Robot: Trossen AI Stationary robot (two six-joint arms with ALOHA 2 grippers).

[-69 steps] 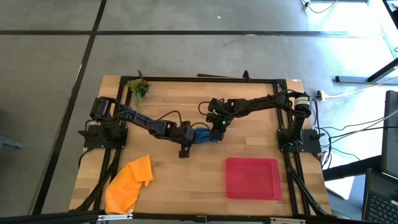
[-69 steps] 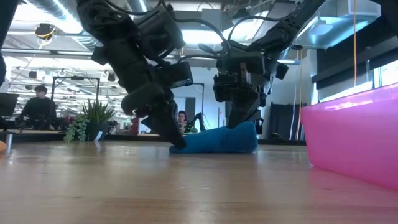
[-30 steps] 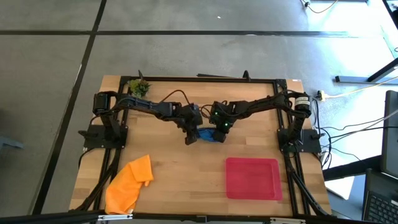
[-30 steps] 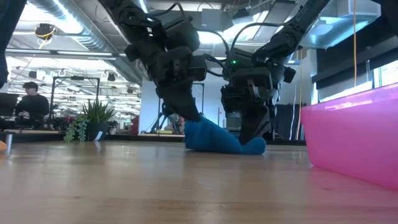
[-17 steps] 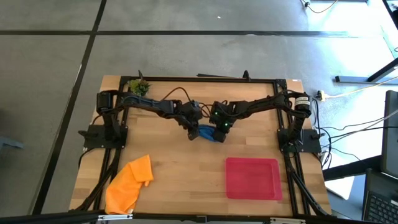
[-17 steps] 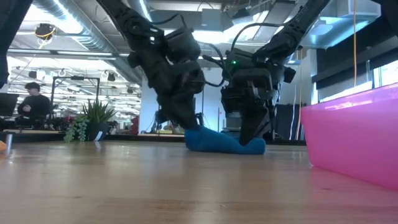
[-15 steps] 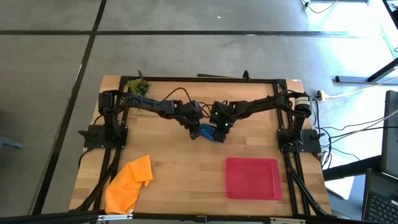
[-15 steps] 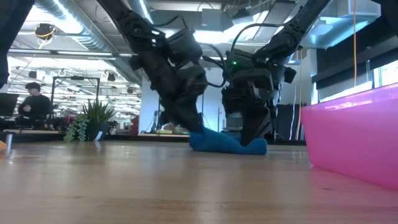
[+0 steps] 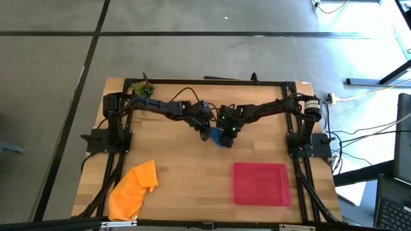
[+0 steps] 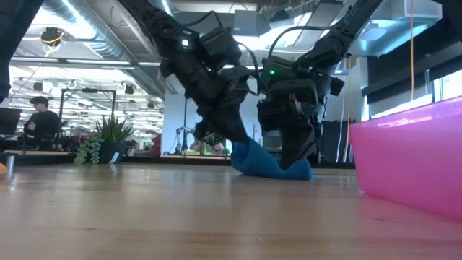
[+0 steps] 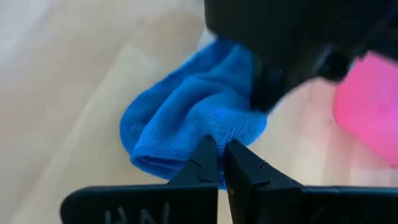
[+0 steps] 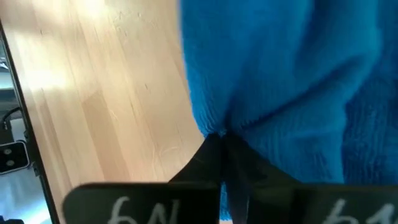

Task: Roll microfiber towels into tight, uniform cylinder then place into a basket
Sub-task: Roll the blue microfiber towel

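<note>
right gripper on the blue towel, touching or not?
Touching. The right wrist view shows the right gripper shut with a fold of the blue towel pinched at its tips, no gap.

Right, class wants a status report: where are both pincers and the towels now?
Left pincer and right pincer both shut on blue towel, mid-table. Orange towel untouched, near corner. Red tray holds nothing. No obstruction seen.

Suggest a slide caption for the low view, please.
Both shut grippers, left and right, pinch the bunched blue towel on the table beside the red basket.
</note>
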